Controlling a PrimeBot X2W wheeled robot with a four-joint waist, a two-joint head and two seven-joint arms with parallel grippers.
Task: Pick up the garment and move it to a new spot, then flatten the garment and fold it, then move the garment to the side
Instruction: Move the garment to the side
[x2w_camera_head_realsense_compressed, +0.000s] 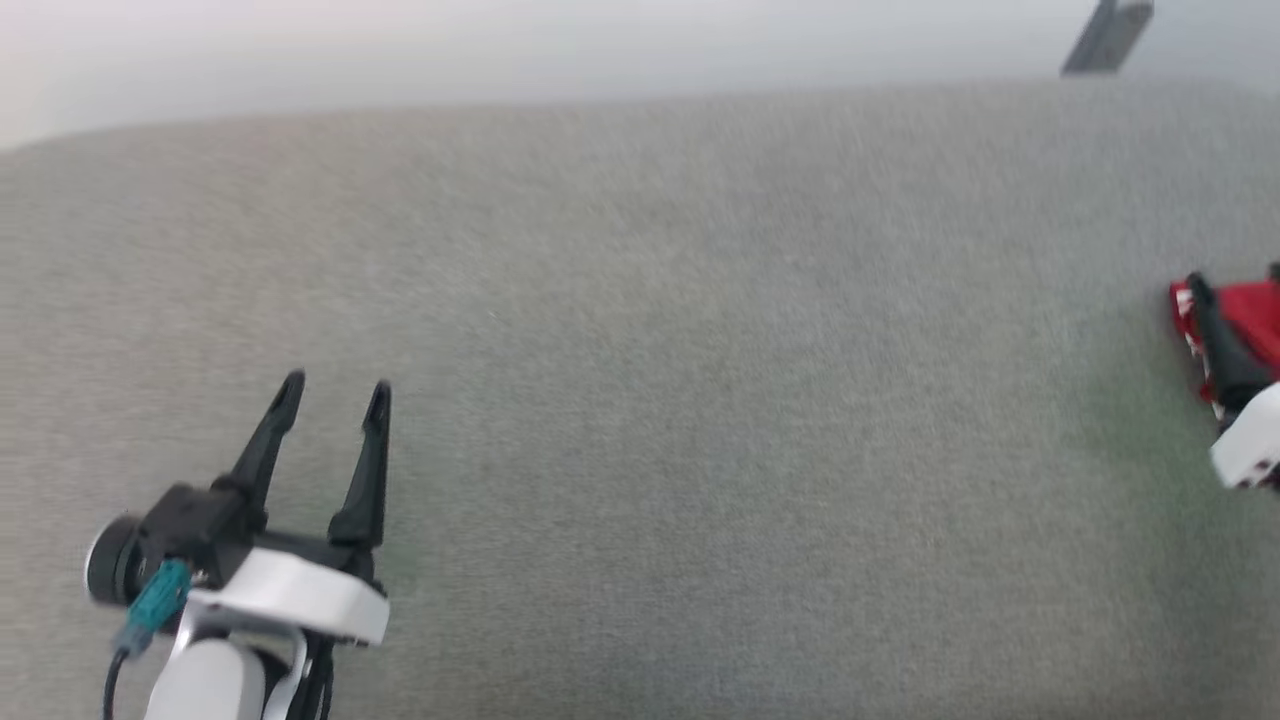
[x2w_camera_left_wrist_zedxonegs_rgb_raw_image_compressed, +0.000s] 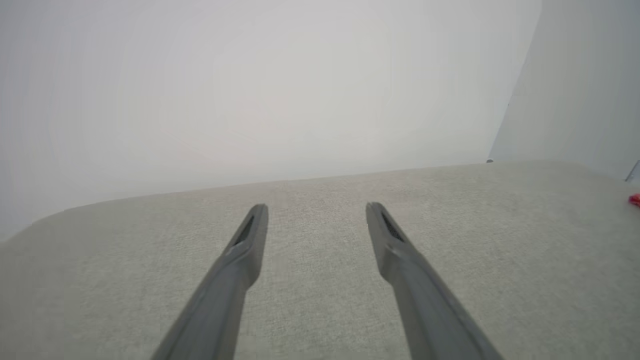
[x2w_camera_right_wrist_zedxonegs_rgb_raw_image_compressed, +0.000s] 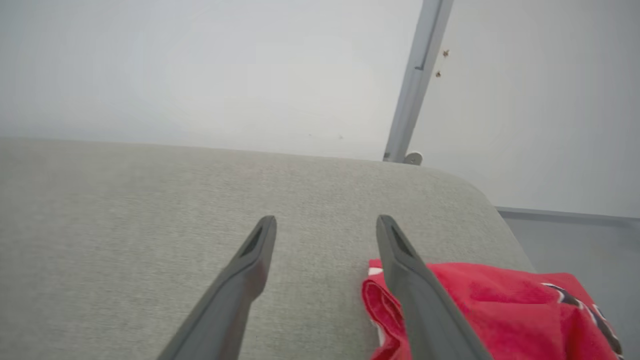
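Note:
The garment is a red bundle at the far right edge of the grey cloth-covered table. In the right wrist view the garment lies folded near the table's rounded corner, with black lettering at its far side. My right gripper is open just above it. One finger crosses the garment's left edge, and bare cloth and a bit of the garment show between the fingers. In the head view the right gripper is cut off by the frame. My left gripper stands open and empty at the lower left, far from the garment; the left wrist view shows that gripper over bare table.
A grey post rises behind the table's far right corner, against a pale wall. Grey floor lies beyond the table's right end. A red speck of the garment shows at the right edge of the left wrist view.

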